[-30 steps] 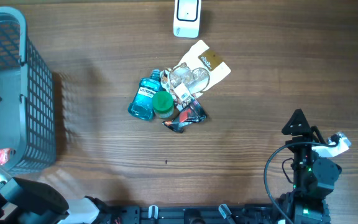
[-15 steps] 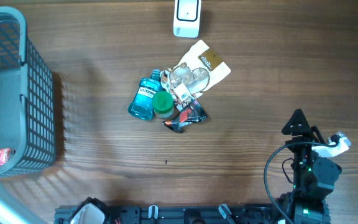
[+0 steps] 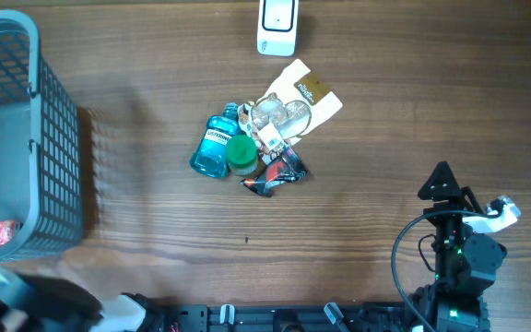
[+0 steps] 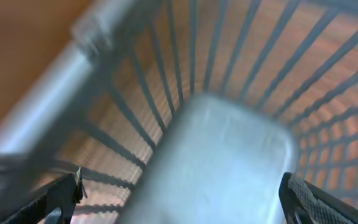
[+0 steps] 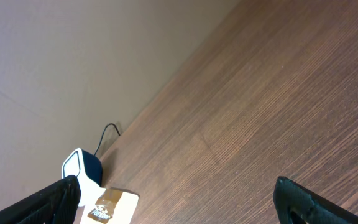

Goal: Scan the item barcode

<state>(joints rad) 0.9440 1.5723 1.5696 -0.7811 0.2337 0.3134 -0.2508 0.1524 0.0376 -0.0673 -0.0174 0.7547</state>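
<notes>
Fingers of my left gripper [image 4: 182, 205] stand spread wide, grasping nothing, above the smooth grey floor of the slatted plastic basket [image 4: 229, 62], all of it blurred. Those of my right gripper [image 5: 179, 202] are equally parted and bare over the grained brown wooden table [image 5: 260, 93]. Farther out, mid-frame in the overhead view, the items lie heaped: a blue mouthwash bottle [image 3: 213, 148], a round green lid [image 3: 241, 154] touching it, a crinkled dark sachet [image 3: 279, 172], and a clear blister on tan card [image 3: 302, 92]. Beyond them, at the top edge, sits the white, rounded scanner [image 3: 277, 23].

Dark wood table [image 3: 413, 111] meets a plain, seemingly beige wall [image 5: 73, 56].
</notes>
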